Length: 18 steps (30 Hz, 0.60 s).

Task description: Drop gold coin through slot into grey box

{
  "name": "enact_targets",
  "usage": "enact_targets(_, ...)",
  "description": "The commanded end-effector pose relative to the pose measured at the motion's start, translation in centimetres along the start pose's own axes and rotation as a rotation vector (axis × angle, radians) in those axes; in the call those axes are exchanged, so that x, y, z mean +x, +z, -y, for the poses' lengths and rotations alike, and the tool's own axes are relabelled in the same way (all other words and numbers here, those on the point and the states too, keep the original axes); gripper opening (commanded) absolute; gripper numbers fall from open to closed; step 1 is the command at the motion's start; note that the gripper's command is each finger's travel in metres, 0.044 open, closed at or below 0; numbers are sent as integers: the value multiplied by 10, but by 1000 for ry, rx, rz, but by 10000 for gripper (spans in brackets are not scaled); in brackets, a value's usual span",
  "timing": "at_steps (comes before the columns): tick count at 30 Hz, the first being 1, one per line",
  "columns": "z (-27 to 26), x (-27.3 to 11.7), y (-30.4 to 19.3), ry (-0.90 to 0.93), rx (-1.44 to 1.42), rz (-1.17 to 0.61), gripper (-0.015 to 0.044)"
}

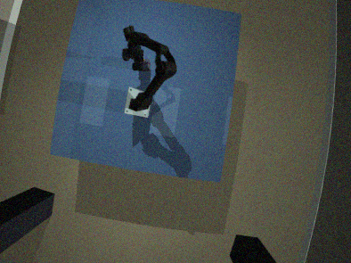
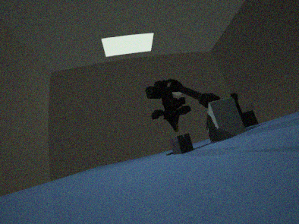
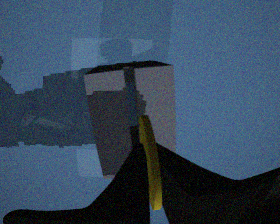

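Observation:
My gripper [image 3: 145, 149] [image 2: 176, 130] is shut on the gold coin [image 3: 153, 172], seen nearly edge-on in the wrist view. The coin's far end leans slightly left. The grey box [image 3: 159, 100] [image 2: 186, 143] is below the fingertips, its lid looking pinkish and partly in shadow. The narrow slot [image 3: 131, 102] runs up the middle of the lid. In the wrist view the coin's upper end lies just right of the slot's lower part. In the exterior view the fingertips are just above the box's top. The dark-green holder cannot be made out.
The arm's base stands on a white plate [image 1: 129, 108] on the blue table top [image 1: 200, 115]. A large pale-grey block [image 2: 228, 117] stands right of the box in the exterior view. The arm's shadow crosses the table.

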<state>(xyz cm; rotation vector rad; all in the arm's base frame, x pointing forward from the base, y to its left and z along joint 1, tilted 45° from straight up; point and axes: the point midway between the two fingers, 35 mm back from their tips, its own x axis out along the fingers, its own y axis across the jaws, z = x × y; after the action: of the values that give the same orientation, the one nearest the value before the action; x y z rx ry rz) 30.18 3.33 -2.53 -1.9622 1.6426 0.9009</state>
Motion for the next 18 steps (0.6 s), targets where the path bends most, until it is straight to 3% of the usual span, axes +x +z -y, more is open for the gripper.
enact_targets(1, -3, 2, 1, 6, -13, -1, 0)
enact_targets(18, -2, 1, 1, 1, -5, -1, 0)
